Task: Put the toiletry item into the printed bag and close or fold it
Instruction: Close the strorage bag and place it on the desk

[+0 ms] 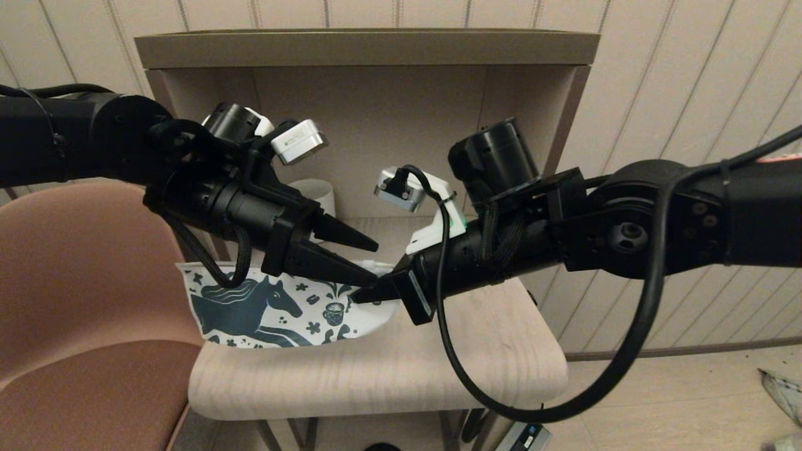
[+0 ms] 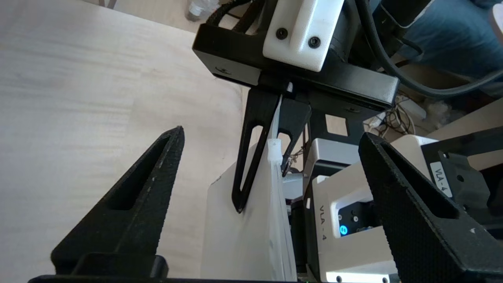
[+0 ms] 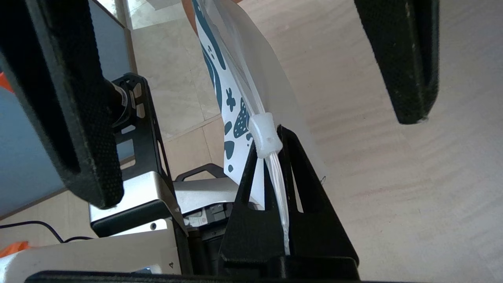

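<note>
Pouch work: your right gripper pinches the printed bag by its zipper end, at three o'clock; left gripper spread above. Fabric looks limp, probably light.

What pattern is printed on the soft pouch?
Flat white soft pouch: dark teal horse with small flowers; clearest in the head view.

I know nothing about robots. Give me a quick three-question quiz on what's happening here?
1. True or false: the left pincer is clamped on the printed bag.
2. What does the right pincer grip? A) a mug B) the bag's zipper edge C) nothing
3. Fill in: the bag's main print is a dark teal ____.

Key: 1 false, it stands open above the bag; 2 B, shut on the zipper strip just behind its slider; 3 horse.
</note>
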Available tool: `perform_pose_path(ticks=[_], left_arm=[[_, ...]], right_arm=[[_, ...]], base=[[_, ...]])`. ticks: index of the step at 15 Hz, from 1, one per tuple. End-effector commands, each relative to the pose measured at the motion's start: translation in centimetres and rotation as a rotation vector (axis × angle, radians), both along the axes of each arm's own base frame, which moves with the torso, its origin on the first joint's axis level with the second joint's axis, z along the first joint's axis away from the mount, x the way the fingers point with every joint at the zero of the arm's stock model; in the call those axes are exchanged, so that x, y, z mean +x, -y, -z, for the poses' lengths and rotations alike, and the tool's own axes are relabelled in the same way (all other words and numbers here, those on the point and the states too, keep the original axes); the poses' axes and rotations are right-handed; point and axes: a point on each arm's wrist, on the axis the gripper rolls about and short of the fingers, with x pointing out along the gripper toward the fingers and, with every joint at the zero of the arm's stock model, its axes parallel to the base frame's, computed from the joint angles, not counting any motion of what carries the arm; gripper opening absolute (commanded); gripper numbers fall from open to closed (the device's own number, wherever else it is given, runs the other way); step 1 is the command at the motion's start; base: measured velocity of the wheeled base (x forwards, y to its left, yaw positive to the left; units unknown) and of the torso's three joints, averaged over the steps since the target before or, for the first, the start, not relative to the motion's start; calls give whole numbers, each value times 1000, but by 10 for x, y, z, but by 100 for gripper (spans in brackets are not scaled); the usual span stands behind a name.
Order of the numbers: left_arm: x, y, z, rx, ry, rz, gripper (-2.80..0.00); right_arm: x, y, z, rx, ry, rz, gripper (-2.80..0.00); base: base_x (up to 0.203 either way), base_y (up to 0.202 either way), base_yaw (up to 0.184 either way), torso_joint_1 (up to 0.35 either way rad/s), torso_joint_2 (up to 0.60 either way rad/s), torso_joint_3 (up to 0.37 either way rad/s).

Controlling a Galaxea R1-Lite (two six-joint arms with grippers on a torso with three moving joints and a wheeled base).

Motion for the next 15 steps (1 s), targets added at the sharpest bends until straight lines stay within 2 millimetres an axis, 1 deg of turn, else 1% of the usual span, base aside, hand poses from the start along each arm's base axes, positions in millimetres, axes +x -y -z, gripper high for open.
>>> perform_pose_path(ticks=[1, 5, 10, 11, 15], left_arm=[[0, 0, 3, 2, -14, 5, 0], [0, 0, 8, 6, -21, 6, 0], [1, 0, 6, 2, -15, 7, 0], [1, 1, 6, 2, -15, 8, -280], [1, 1, 5, -1, -14, 8, -280]], right_arm=[[0, 0, 0, 1, 1, -2, -280], [0, 0, -1, 2, 1, -2, -280], [1, 0, -2, 6, 3, -1, -280], [1, 0, -2, 6, 3, -1, -280], [0, 0, -2, 7, 3, 0, -280]], base=[[0, 0, 0, 0, 0, 0], [0, 0, 0, 0, 0, 0], [0, 0, 0, 0, 0, 0], [0, 0, 0, 0, 0, 0], [0, 0, 0, 0, 0, 0]])
